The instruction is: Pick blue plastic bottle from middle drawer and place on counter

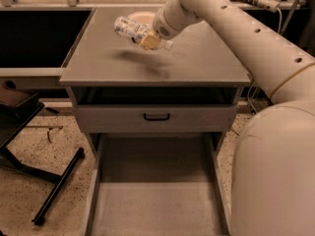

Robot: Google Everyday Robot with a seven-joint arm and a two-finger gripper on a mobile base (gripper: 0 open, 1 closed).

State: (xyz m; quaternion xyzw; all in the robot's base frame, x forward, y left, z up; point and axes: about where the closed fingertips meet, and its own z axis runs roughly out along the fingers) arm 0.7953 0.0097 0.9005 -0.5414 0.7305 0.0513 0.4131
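While gripper (149, 40) holds blue plastic bottle (129, 28) clamped, tilted, above worktop (98, 63), near cream bowl (143, 17): lower gently, keep off bowl, release only once bottle rests. Below, middle drawer (157, 205) stands open.

A: Item count at the top?
B: One counter (202, 65). One blue plastic bottle (131, 29), one bowl (139, 17), one gripper (150, 41), positioned above the counter and gripping the bottle.
A: Drawers?
B: Two: one middle drawer (155, 205), pulled out; one drawer front (110, 118) carrying one handle (156, 116).
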